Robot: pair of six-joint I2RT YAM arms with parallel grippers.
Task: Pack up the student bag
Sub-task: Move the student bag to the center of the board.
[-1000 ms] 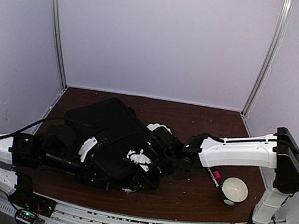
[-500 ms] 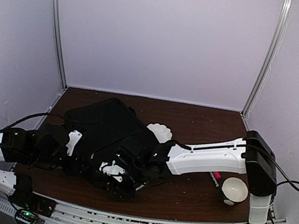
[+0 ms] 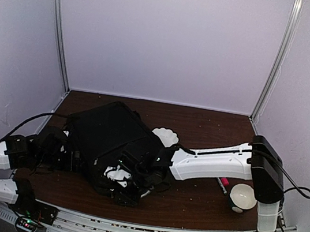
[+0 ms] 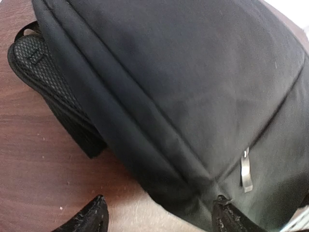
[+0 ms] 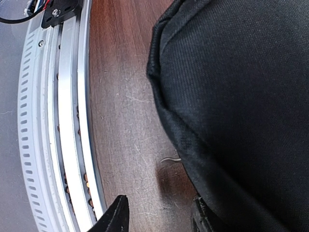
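The student bag (image 3: 111,136) is a large black fabric backpack lying flat on the brown table, left of centre. In the left wrist view the student bag (image 4: 183,82) fills most of the frame, with a silver zip pull (image 4: 246,171) near its lower edge. My left gripper (image 4: 159,218) is open at the bag's left edge, one fingertip against the fabric and bare table between the tips. My right gripper (image 5: 159,215) is open at the bag's near edge (image 5: 231,96), one fingertip beside the fabric. In the top view the left gripper (image 3: 67,158) and right gripper (image 3: 124,182) flank the bag's near side.
A white scalloped dish (image 3: 165,135) lies just right of the bag's far corner. A white round object (image 3: 243,197) and a pink-capped pen (image 3: 224,183) lie at the right. The metal rail (image 5: 58,121) runs along the table's near edge, close to my right gripper.
My right arm has swung left across the bag to its near edge. My left gripper has opened wider and drawn back to the left of the bag.
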